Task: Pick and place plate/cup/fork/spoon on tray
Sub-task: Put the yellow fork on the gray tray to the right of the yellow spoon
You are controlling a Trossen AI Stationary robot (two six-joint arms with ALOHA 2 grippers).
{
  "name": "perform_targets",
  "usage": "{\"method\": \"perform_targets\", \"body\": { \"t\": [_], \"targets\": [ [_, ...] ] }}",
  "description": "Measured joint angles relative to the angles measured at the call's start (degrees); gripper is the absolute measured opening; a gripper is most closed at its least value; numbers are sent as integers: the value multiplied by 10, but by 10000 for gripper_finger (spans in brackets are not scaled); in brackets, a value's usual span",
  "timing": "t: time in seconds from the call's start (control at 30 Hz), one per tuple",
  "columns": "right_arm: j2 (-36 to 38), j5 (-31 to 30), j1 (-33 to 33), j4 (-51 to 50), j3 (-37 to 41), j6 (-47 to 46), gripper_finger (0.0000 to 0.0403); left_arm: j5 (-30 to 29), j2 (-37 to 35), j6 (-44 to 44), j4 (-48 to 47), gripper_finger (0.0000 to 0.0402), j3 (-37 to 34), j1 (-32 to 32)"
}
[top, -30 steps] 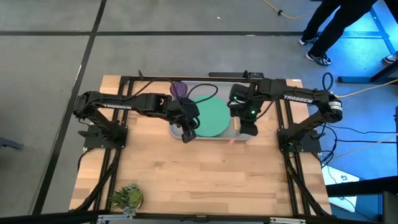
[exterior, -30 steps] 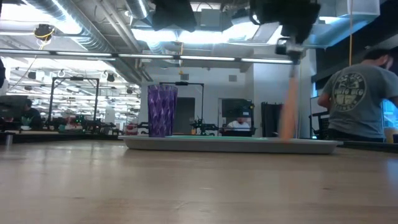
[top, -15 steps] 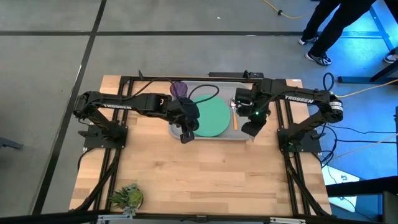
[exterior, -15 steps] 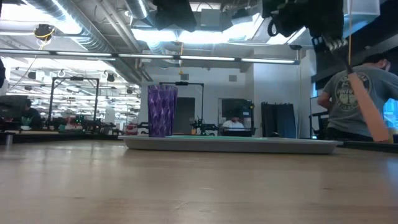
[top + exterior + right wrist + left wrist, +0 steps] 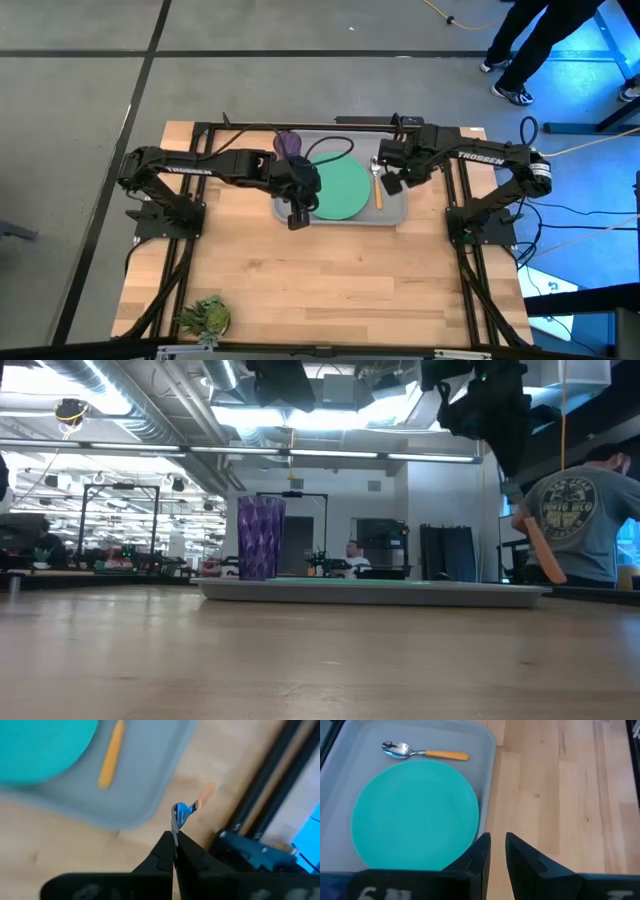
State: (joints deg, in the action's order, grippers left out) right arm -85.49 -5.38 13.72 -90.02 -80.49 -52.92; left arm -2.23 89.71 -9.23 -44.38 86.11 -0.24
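– fork (image 5: 545, 555) first: where is it?
– in the air, clamped by its metal end in the right tool (image 5: 392, 184). its orange handle hangs slanted, down and away. it is not on the tray (image 5: 392, 212) yet.
– what has changed?
– a second ago it hung nearly straight over the tray's right end. half a second ago it had swung out past the rim. now the right tool has drawn back over the right rim, just beside the spoon (image 5: 425, 753).
– so the placing is unfinished?
– i judge so. the fork is the last piece out. the plate (image 5: 338, 188), the cup (image 5: 260, 538) and the spoon already sit in the tray.
– what next?
– probably carrying the fork away from the tray, over the bare wood, before letting go. tilted like this, it could slide onto the surface (image 5: 330, 290).
– and the left tool (image 5: 497, 837)?
– it waits at the tray's near rim by the plate, fingers a narrow gap apart, holding nothing.
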Motion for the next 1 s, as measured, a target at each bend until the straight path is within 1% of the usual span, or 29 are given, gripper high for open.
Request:
{"method": "perform_targets", "body": {
  "t": [0.1,0.17,0.2,0.33,0.53,0.63,0.8,1.0],
  "targets": [
    [0,-55,0,0,0,-42,2,-1,0,8,-1,51,0,6],
    [0,-55,-5,0,2,-59,2,0,0,8,-4,51,0,12],
    [0,-43,-6,0,3,-67,2,0,0,8,-7,51,0,16],
    [0,55,-15,0,18,-89,2,-1,0,-8,-34,51,0,32],
    [0,198,-68,0,57,-79,2,0,0,-11,-51,51,0,52],
    [0,246,-91,-1,68,-70,2,0,0,-3,-51,51,0,64],
    [0,302,-124,0,68,-69,2,0,0,48,-52,51,0,89],
    [0,400,-150,0,68,-127,2,0,0,109,-50,51,0,134]
  ]
}}
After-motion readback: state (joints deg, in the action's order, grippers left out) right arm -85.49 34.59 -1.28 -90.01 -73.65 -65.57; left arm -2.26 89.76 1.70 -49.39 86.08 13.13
